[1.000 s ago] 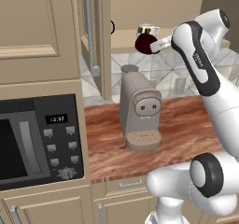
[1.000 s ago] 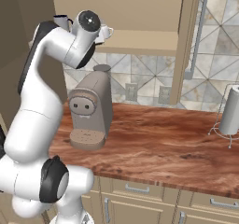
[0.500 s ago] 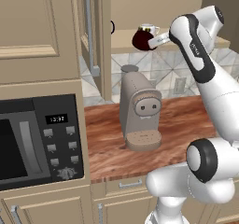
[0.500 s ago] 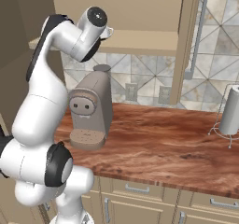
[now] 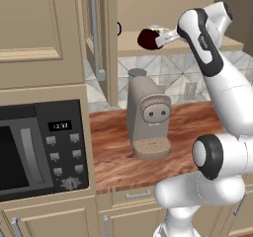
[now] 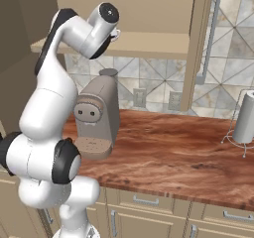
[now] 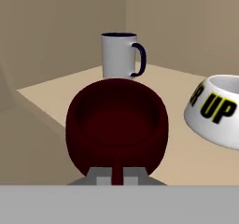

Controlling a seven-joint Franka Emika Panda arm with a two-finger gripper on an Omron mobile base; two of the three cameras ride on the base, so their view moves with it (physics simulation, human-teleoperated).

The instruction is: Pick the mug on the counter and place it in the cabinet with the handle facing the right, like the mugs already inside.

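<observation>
Carried leftward over the cabinet shelf (image 5: pixel 129 42), gripper (image 5: pixel 157 37) clamps the mug (image 5: pixel 147 38).

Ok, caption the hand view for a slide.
Maroon mug held before the cabinet shelf, facing a white mug with dark handle.

Mug (image 7: pixel 116 125) before two mugs (image 7: pixel 121 55) on shelf (image 7: pixel 70 90).

Left base view: from behind the arm's left, looking forward and down over the microwave (image 5: pixel 42 144), coffee machine (image 5: pixel 147 118) and desk (image 5: pixel 183 127).
Right base view: from behind the arm's right, facing the same coffee machine (image 6: pixel 97 114) and desk (image 6: pixel 168 152), toward the paper towel roll (image 6: pixel 245 117).
Hand view: close on the cabinet shelf (image 7: pixel 60 90), looking over the maroon mug (image 7: pixel 116 125) toward a white mug (image 7: pixel 120 55).
</observation>
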